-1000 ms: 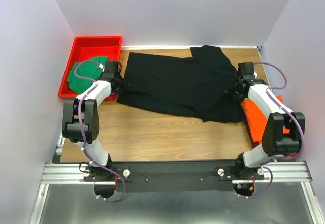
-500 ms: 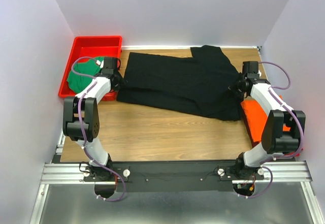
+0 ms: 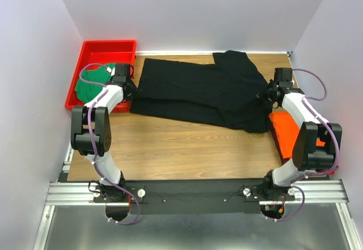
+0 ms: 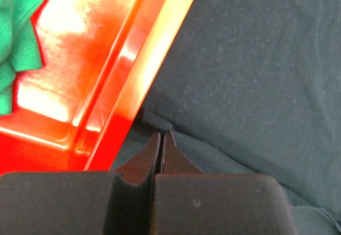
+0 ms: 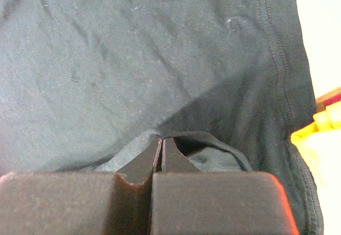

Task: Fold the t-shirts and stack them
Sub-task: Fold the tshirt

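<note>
The black t-shirt (image 3: 204,94) lies spread across the far half of the table. My left gripper (image 3: 132,91) is shut on its left edge beside the red tray (image 3: 108,49); the wrist view shows the cloth (image 4: 250,70) pinched at the closed tips (image 4: 161,135). My right gripper (image 3: 265,96) is shut on the shirt's right edge, with a fold of black cloth (image 5: 133,64) caught at its tips (image 5: 161,138). The green t-shirt (image 3: 93,83) lies bunched in the tray and shows in the left wrist view (image 4: 18,38). The orange t-shirt (image 3: 286,132) lies at the table's right edge.
The red tray's rim (image 4: 160,48) runs right next to the left gripper. Grey walls close in on the left, back and right. Bare wooden tabletop (image 3: 187,148) lies between the shirt and the arm bases.
Both grippers have moved slightly away from me with the black shirt; the shirt's front edge now lies slightly farther back.
</note>
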